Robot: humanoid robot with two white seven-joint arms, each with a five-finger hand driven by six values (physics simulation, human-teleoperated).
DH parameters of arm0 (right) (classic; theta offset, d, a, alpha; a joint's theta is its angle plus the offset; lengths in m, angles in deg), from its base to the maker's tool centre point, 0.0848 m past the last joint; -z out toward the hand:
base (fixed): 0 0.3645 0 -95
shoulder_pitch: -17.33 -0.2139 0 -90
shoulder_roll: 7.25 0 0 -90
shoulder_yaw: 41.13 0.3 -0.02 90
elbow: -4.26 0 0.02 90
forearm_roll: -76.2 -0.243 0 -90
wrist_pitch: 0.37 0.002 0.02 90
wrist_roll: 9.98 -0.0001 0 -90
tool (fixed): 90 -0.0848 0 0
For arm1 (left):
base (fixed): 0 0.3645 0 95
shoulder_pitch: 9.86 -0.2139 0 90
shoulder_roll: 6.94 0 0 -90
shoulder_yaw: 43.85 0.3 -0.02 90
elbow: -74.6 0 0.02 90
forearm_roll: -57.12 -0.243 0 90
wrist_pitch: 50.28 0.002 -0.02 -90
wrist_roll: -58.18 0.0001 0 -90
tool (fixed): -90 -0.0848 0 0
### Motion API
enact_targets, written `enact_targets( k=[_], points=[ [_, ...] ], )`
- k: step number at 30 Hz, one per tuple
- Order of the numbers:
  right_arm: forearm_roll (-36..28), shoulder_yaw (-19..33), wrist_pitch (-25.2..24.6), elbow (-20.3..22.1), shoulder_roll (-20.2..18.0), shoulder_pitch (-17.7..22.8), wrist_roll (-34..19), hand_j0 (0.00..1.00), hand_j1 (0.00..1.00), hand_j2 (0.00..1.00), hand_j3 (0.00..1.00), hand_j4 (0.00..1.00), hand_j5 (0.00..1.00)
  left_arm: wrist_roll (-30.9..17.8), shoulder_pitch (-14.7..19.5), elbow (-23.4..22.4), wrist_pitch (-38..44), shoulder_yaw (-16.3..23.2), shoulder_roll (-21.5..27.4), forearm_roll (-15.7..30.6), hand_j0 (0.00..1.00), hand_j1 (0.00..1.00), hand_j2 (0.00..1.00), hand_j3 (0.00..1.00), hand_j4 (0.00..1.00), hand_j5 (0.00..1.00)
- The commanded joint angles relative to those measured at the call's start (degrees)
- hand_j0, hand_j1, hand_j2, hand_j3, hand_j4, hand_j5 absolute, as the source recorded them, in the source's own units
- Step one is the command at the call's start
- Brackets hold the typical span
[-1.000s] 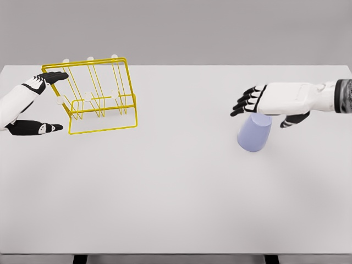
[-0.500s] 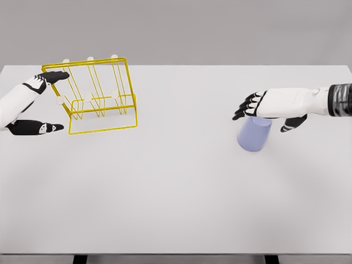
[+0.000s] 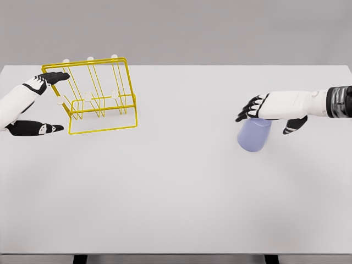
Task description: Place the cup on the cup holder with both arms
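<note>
The robot is in the reaching step: the cup (image 3: 254,135) is not yet grasped, and the cup holder (image 3: 99,96) waits at the far side of the table (image 3: 176,192).

The cup, a pale lilac tumbler, stands on the table at about three o'clock from the table's centre, mouth down as far as the render lets one judge. The right hand (image 3: 272,107) hangs directly over its upper end, palm facing down. Its dark fingers (image 3: 247,109) are spread and only slightly bent, pointing toward nine o'clock, while the thumb (image 3: 294,124) drops down at the cup's three o'clock side. Whether the palm touches the cup's top cannot be told from this view; nothing is enclosed, so the hand holds nothing.

The yellow wire holder stands at roughly ten o'clock, well apart from the cup. The left hand (image 3: 33,107) flanks the holder's nine o'clock end: its upper fingertips (image 3: 58,77) lie at the top rail, seemingly touching, and its thumb (image 3: 41,128) sits near the base frame. The hand is open wide, bracing rather than clamping.

The next move likely calls for the right hand to lower and close around the cup's wall, then lift it and carry it across toward ten o'clock, where a peg must be entered cleanly while the left hand steadies the frame.
</note>
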Motion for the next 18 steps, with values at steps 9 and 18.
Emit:
enact_targets(
  k=[9,18],
  points=[
    [0.1,-0.94,-0.14,-0.18,-0.02,-0.35,0.02,0.89,0.89,0.89,0.89,0.89,0.89,0.03,0.0,0.74,0.01,-0.2,0.11,0.33,1.0,1.0,1.0,1.0,1.0,1.0],
    [-0.08,-0.85,-0.14,0.17,1.29,-0.88,0.02,0.62,0.62,0.62,0.62,0.62,0.62,0.03,0.0,0.74,0.01,-0.2,0.19,0.33,1.0,1.0,1.0,1.0,1.0,1.0]
  ],
)
